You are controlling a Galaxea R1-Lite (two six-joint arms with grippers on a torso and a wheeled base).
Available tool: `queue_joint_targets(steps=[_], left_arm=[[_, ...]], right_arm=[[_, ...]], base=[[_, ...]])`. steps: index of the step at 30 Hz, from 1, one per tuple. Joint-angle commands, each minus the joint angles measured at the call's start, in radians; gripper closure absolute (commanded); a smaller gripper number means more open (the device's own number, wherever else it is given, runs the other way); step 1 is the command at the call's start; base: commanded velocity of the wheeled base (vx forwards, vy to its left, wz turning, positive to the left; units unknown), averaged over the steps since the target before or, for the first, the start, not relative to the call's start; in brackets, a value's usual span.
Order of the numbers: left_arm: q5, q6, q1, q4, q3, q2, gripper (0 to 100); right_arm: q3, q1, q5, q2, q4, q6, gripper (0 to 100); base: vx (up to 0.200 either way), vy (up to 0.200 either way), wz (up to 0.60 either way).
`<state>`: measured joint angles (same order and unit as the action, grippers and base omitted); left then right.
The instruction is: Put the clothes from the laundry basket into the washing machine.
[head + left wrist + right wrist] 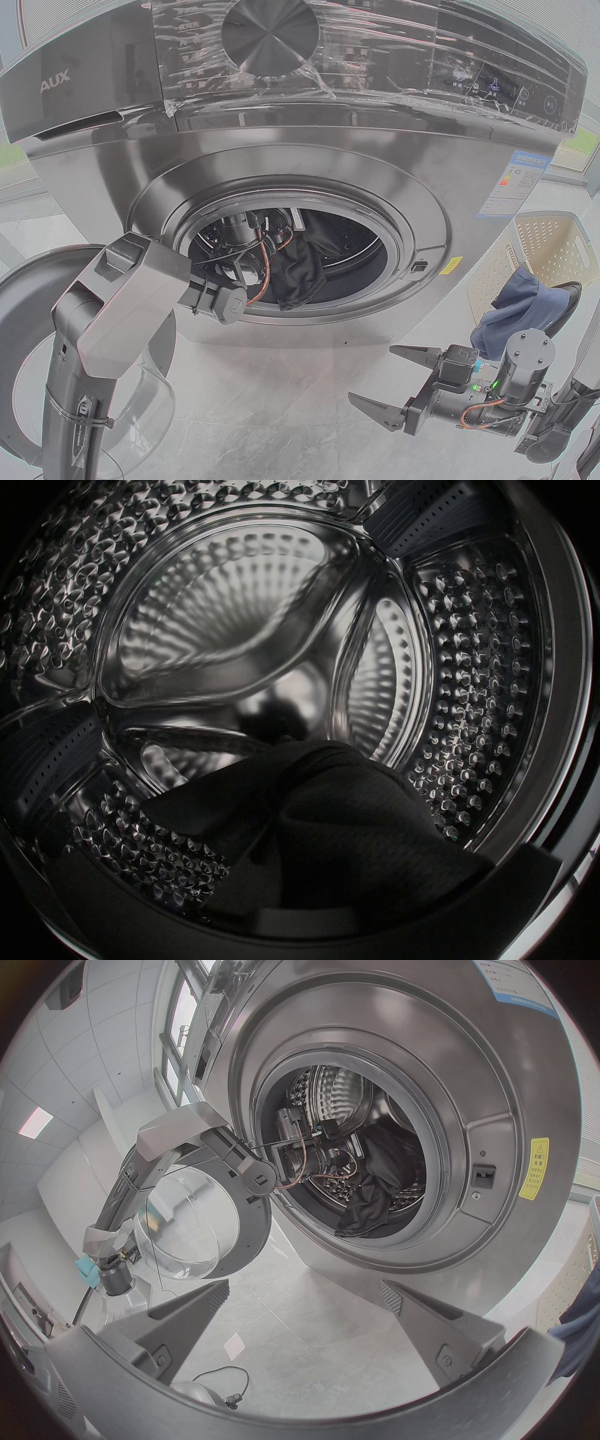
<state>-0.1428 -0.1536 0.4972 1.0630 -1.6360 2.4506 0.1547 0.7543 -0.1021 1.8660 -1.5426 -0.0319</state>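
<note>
A silver-grey front-loading washing machine (350, 162) fills the upper and middle head view. Its round glass-windowed door (25, 300) stands swung open at the lower left of the frame. The left arm (125, 294) rises from the lower left and its wrist passes through the round opening into the dimpled steel drum (237, 624). The left gripper (350, 1147) sits inside the opening with a black cloth garment (303, 269) over its fingers, and its claw is nearly closed. The garment hangs in the centre of the opening, its lower end draped onto the rim. In the left wrist view it hangs from the gripper's fingers, covering them.

At the lower right of the head view the right gripper (373, 373) hovers above the pale grey tiled floor (269, 400), its claw spread wide and holding nothing. Just behind it, at the right edge, a blue cloth garment (522, 309) hangs over the rim of a cream perforated plastic laundry basket (550, 244).
</note>
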Motion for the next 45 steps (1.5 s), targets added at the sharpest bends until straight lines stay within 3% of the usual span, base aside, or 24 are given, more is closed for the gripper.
queue_joint_targets(steps=[1, 10, 11, 16, 27, 35, 38, 45], left_arm=[[-0.001, -0.007, -0.003, -0.001, -0.004, 0.018, 0], [-0.001, -0.098, 0.020, -0.097, 0.180, -0.116, 0], [-0.001, -0.107, 0.020, -0.161, 0.209, -0.145, 0], [0.011, -0.107, 0.030, -0.239, 0.298, -0.171, 0], [0.014, -0.093, 0.043, -0.221, 0.321, -0.104, 0], [0.014, -0.098, 0.052, -0.153, 0.331, -0.130, 0], [0.015, -0.095, 0.072, -0.141, 0.383, -0.174, 0], [0.029, -0.084, 0.153, 0.008, 0.616, -0.286, 0]], right_arm=[[0.003, -0.001, -0.001, -0.001, -0.001, 0.000, 0], [0.005, -0.001, -0.002, -0.001, -0.001, 0.000, 0], [0.008, -0.001, -0.002, -0.001, -0.001, 0.000, 0], [0.011, 0.002, -0.001, 0.001, -0.001, 0.000, 0], [0.009, 0.000, -0.002, 0.005, -0.001, -0.002, 0], [0.005, -0.001, -0.002, 0.009, -0.001, -0.002, 0], [0.000, -0.003, -0.002, 0.009, -0.001, -0.002, 0], [-0.010, -0.003, -0.004, 0.002, -0.001, -0.002, 0]], base=[[0.000, 0.000, 0.00], [0.000, 0.000, 0.00], [0.000, 0.000, 0.00], [0.000, 0.000, 0.00], [0.000, 0.000, 0.00], [0.000, 0.000, 0.00], [0.000, 0.000, 0.00], [0.000, 0.000, 0.00]])
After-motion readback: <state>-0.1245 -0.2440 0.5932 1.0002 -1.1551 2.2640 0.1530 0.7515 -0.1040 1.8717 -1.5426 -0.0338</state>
